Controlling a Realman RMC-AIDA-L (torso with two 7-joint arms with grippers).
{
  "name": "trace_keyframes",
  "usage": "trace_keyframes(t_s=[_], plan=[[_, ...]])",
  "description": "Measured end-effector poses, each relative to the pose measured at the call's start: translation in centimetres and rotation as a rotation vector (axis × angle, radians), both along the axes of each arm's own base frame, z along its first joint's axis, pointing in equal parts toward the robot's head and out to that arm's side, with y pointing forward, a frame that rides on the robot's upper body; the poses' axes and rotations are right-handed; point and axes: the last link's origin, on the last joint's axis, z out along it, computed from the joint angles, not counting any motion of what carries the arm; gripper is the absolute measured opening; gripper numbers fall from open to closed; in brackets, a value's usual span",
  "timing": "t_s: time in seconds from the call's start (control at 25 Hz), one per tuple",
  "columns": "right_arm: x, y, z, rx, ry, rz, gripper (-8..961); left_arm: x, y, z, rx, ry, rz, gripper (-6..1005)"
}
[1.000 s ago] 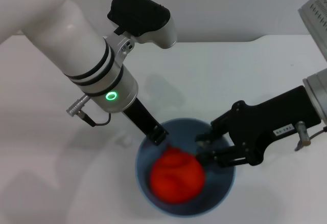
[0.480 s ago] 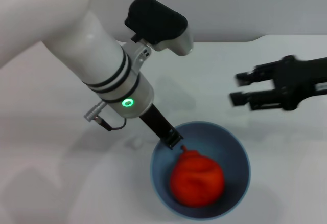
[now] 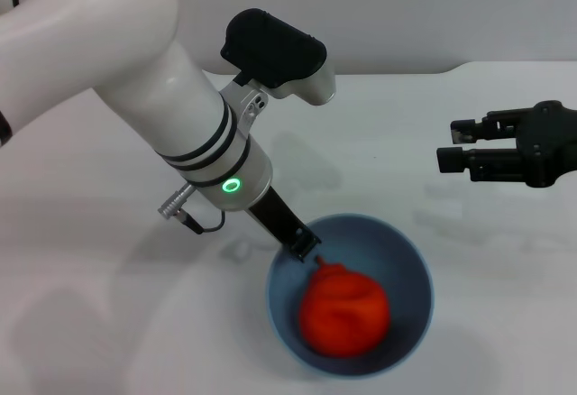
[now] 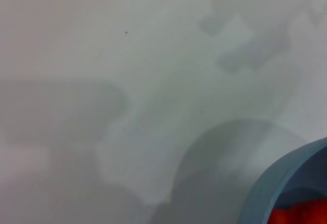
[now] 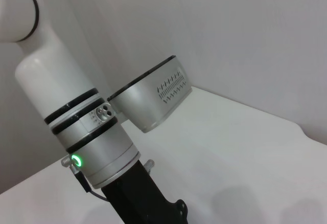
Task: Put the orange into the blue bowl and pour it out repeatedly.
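Note:
The blue bowl [image 3: 416,270] sits low in the middle of the head view with the orange [image 3: 344,314] resting inside it. My left gripper [image 3: 302,243] reaches down from the upper left and is shut on the bowl's far-left rim. The left wrist view shows a piece of the bowl rim [image 4: 286,178] and a sliver of the orange [image 4: 301,217]. My right gripper [image 3: 454,143] hovers open and empty well up and to the right of the bowl, fingers pointing left.
The white table [image 3: 108,260] surrounds the bowl. A pale wall runs along the back. The right wrist view shows only my left arm [image 5: 87,147], the table and the wall.
My right gripper let go of the orange in the bowl and pulled away up and to the right. My left arm and the bowl shifted slightly right.

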Motion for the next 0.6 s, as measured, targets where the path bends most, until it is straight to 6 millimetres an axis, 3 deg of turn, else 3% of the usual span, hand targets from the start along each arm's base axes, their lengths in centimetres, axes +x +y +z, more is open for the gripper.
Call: trace_keyframes(t_s=[0.36,0.6], plan=[[0.4,0.5,-0.1,0.027,-0.004,-0.024,529,0.0,0.5,0.6,0.028,-0.025,0.01,78],[1.2,0.7,0.0,0.056,-0.005,-0.06,529,-0.1,2.7,4.6,0.164,-0.17,0.047,257]])
